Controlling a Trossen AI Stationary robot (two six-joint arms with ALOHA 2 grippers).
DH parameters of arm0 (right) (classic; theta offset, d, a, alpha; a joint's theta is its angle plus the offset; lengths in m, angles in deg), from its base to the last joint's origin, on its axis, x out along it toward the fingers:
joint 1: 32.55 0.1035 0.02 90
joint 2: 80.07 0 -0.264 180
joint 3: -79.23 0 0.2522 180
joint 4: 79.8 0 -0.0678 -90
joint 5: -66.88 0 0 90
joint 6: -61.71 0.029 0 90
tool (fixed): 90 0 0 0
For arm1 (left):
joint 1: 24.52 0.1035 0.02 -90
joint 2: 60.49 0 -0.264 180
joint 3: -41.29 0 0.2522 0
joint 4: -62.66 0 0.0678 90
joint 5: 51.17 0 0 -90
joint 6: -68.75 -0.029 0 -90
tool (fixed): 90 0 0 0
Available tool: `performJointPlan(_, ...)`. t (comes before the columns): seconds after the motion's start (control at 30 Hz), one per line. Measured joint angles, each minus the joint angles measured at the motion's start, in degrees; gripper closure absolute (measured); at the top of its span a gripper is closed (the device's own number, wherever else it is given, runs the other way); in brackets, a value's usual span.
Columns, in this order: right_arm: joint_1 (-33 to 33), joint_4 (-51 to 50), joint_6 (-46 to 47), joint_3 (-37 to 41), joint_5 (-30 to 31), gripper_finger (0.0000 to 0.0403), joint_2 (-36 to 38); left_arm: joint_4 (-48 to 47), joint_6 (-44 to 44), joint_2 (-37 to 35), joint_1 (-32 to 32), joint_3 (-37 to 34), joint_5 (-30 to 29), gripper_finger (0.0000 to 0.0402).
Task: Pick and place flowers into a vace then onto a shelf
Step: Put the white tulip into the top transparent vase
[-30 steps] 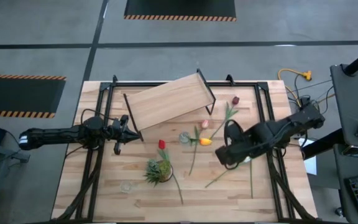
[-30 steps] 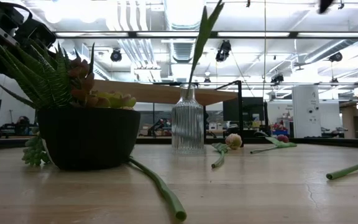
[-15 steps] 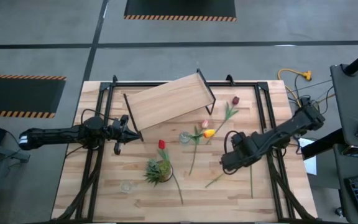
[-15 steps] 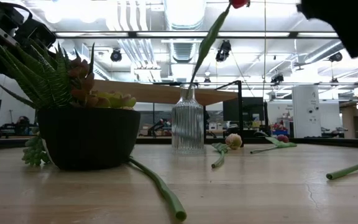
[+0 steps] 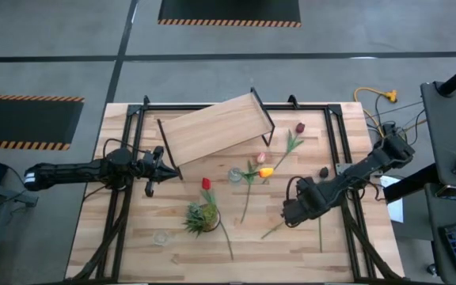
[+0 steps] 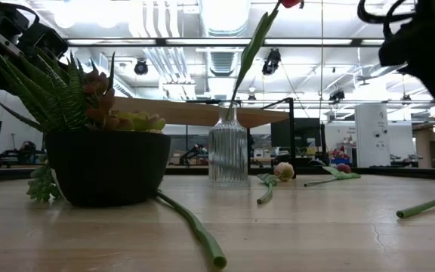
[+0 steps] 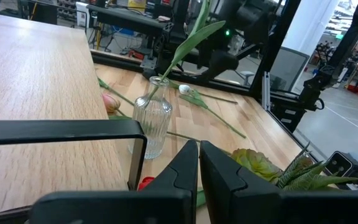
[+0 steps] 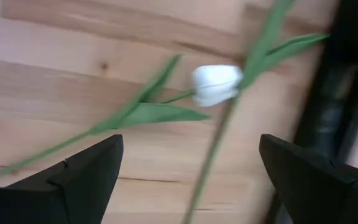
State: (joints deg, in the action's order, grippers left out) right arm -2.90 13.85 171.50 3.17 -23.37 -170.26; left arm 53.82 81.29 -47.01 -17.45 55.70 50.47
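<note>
The right gripper [image 5: 293,212] is held wide open over the white-headed, green-stemmed flower [image 8: 216,84] lying on the wooden tabletop [image 5: 355,253]. The left gripper [image 5: 158,168] is seen shut beside the light-wood shelf [image 5: 216,128].

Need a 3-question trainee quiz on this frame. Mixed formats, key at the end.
1. True or false: the glass vase already holds a flower stem.
2. Multiple choice: the open right gripper is above a flower head of which colour? A) red B) white C) maroon
3. Fill in the blank: the left gripper, fingers shut, sits next to a corner of the ____.

Key:
1. True. One stem leans up out of the vase.
2. B. The right wrist view shows a white flower head between the spread fingers.
3. shelf
</note>
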Motion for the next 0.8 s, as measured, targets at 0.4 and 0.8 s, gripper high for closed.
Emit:
performJointPlan(0.4, 0.0, 8.3, -16.0, 4.4, 2.4, 0.0035, 0.0, 0.0, 0.0, 0.0, 0.0, 0.0, 0.0, 0.0401)
performJointPlan(0.8, 0.0, 15.1, -44.5, 4.5, 3.4, 0.0035, 0.0, 0.0, 0.0, 0.0, 0.0, 0.0, 0.0, 0.0401)
